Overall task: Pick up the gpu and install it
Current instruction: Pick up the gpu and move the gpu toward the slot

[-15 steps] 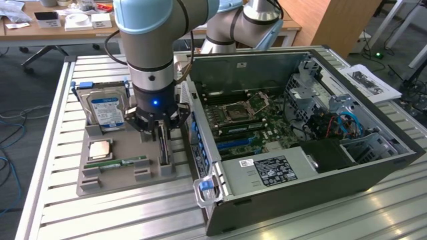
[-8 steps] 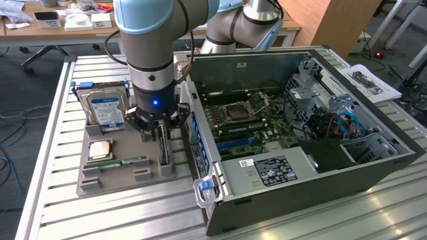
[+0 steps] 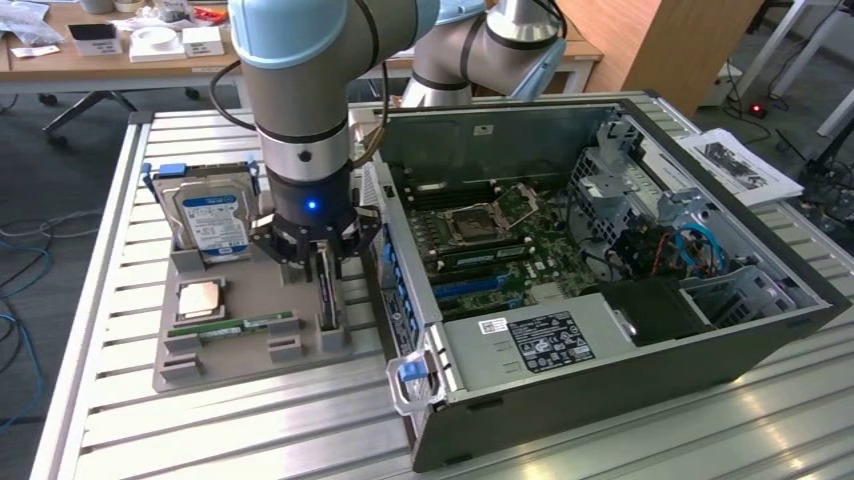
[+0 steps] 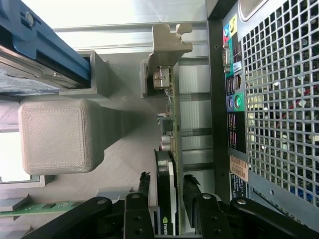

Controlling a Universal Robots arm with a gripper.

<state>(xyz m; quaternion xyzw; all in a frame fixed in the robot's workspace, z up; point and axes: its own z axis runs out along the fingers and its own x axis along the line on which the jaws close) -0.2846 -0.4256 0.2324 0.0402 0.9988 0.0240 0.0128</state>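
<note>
The gpu (image 3: 327, 300) stands on edge in a slot of the grey holder tray (image 3: 227, 362), close to the open computer case (image 3: 627, 330). My gripper (image 3: 324, 265) points straight down over it. In the wrist view the gpu (image 4: 169, 104) shows as a thin green board with a black cooler and a silver end bracket (image 4: 169, 42) at its far end. My gripper (image 4: 168, 185) straddles the card, one black finger (image 4: 143, 186) clear of the cooler face and the other clear of the board face. The card still sits in its slot.
The tray also holds a silver hard drive with a blue label (image 3: 214, 222), a processor (image 3: 200, 298) and a narrow green memory stick (image 3: 247, 325). The case lies open with its motherboard (image 3: 494, 240) exposed; its rear panel (image 4: 269, 99) runs right beside the card. Slatted metal table (image 3: 200, 430).
</note>
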